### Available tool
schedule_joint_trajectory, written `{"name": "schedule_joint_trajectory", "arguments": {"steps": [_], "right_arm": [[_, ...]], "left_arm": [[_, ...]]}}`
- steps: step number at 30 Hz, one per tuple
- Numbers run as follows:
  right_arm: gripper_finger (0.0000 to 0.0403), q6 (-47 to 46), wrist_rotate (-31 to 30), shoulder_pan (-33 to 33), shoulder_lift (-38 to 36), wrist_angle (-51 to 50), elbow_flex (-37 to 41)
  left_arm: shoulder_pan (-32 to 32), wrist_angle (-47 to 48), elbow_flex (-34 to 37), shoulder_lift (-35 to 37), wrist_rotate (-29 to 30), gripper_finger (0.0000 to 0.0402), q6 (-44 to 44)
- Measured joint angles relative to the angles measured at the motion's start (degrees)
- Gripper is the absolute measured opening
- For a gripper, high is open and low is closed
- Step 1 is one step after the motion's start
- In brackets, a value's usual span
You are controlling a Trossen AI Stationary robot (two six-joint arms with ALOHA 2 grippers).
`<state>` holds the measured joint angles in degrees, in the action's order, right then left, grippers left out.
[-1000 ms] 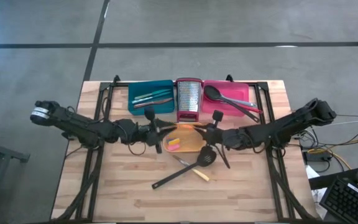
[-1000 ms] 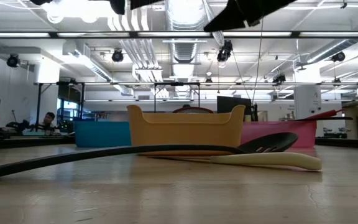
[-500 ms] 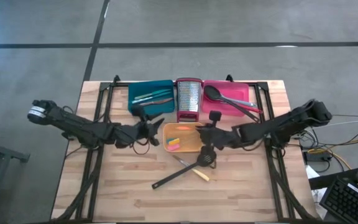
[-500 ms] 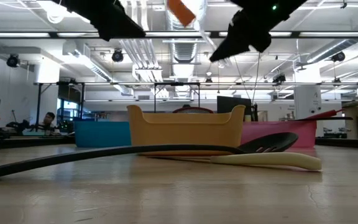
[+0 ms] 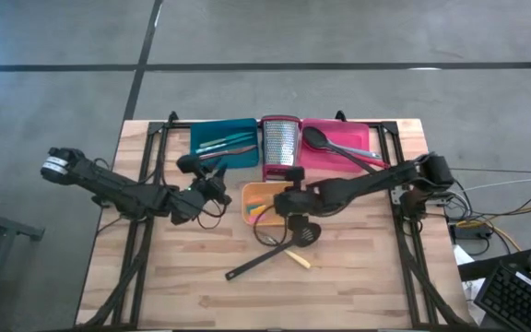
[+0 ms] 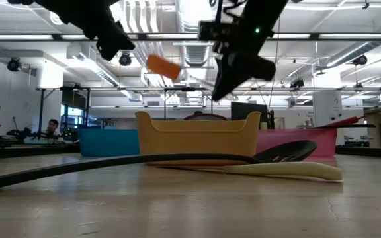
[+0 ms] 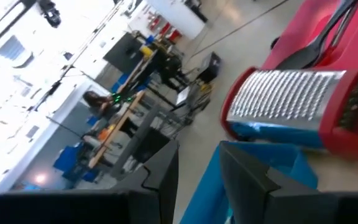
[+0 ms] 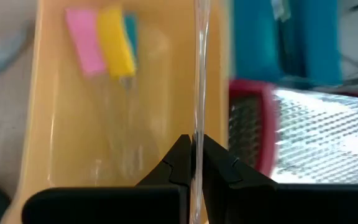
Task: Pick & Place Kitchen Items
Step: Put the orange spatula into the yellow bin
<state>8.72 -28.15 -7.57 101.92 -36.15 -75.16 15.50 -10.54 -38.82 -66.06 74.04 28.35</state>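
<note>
The wooden counter (image 5: 367, 277) is seen with three trays and a steel grater (image 5: 280, 146) at its far side. The orange tray (image 5: 249, 195) lies nearest the middle. A black slotted spatula (image 5: 270, 258) is left loose on the boards in front of it.

The right arm is stretched across from its own side, and the right claw (image 8: 194, 144) is held above the orange tray. Its fingers are pressed together on a thin clear-stemmed tool (image 8: 199, 74). The stem is carried straight forward out of the claw, roughly level. Its orange end (image 6: 163, 67) is seen in the low view out ahead of the claw, towards the left arm's side and well clear of the tray's rim.

The tool's long axis is lined up with the tray's length, and the tray lies directly below it. A short lowering and a release are judged to be all that is needed. The pink piece (image 8: 82, 40) and yellow piece (image 8: 115, 40) already in the tray lie to one side of the stem's line.

The left claw (image 7: 199, 152) is held just beside the teal tray (image 5: 219, 138), its fingers apart with nothing between them. It is the farther of the two claws from the tool.
</note>
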Motion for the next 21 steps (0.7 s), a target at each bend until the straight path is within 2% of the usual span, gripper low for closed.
{"name": "schedule_joint_trajectory", "arguments": {"steps": [2,7,10,17,21], "right_arm": [[0.0009,0.25,0.41,0.19,1.81,-1.4,-0.92],[0.0009,0.45,2.93,0.19,4.8,-2.75,-2.08],[0.0009,0.11,5.69,0.34,5.48,-2.64,-2.18],[0.0009,-2.63,6.4,1.71,6.32,-3.81,-2.11],[0.0009,-2.94,9.02,2.48,7.18,-3.66,-2.14]], "left_arm": [[0.5,0.08,0.85,0.0,1.89,0.0119,0.0],[1.13,-0.05,1.73,0.01,1.9,0.0119,-0.11],[1.32,-0.14,1.63,0.0,1.86,0.0119,-0.37],[1.36,-0.13,1.63,0.0,1.86,0.0119,-0.57],[1.38,-0.11,1.63,0.0,1.84,0.0119,-0.6]]}}
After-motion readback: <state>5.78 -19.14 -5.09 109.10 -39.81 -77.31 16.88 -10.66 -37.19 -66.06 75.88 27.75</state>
